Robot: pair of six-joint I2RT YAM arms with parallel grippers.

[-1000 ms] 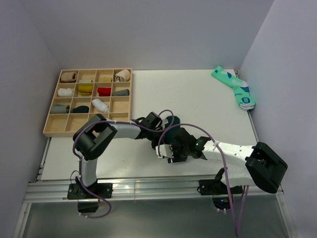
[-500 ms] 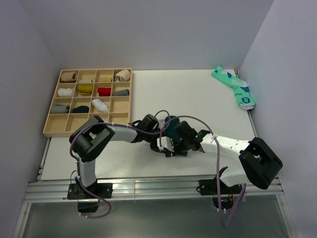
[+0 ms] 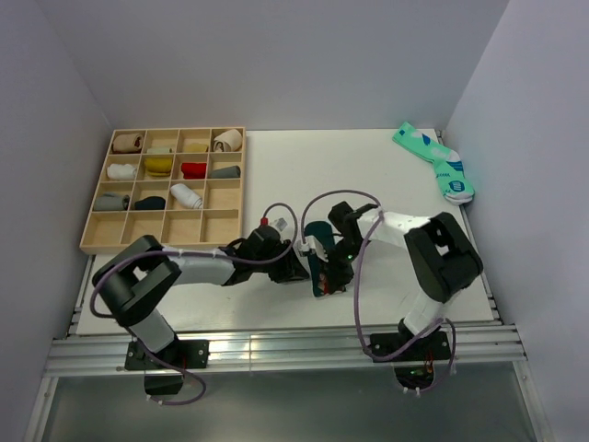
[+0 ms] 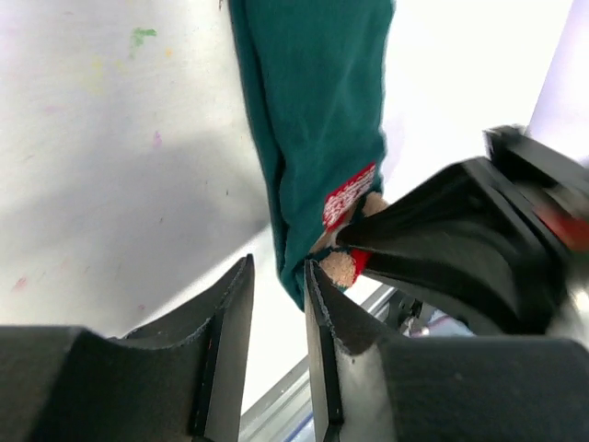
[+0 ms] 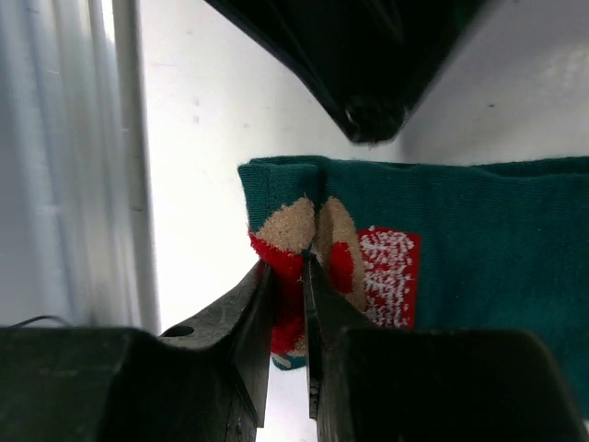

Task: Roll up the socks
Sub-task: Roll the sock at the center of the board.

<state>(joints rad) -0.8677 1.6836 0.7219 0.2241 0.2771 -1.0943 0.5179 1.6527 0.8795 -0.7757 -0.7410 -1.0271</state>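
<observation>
A dark green sock [image 3: 318, 238] lies near the table's front middle. Its cuff, with a red-and-white figure [image 5: 386, 267], points toward the near edge. My right gripper [image 3: 331, 273] is shut on the cuff, and the red and beige knit is pinched between its fingers [image 5: 290, 276]. My left gripper [image 3: 294, 268] sits just left of the sock. It is open a narrow gap with nothing inside [image 4: 276, 299], and the sock's edge [image 4: 313, 129] lies beside its right finger. The right gripper's black fingers [image 4: 442, 244] fill the right of the left wrist view.
A wooden compartment tray [image 3: 242, 184] holding several rolled socks stands at the back left. A mint-green pair [image 3: 436, 163] lies at the back right corner. The metal rail of the table's near edge [image 3: 276, 348] runs close below both grippers.
My left gripper opened a little and stayed close beside the sock. My right gripper closed on the cuff as that arm folded in over the sock.
</observation>
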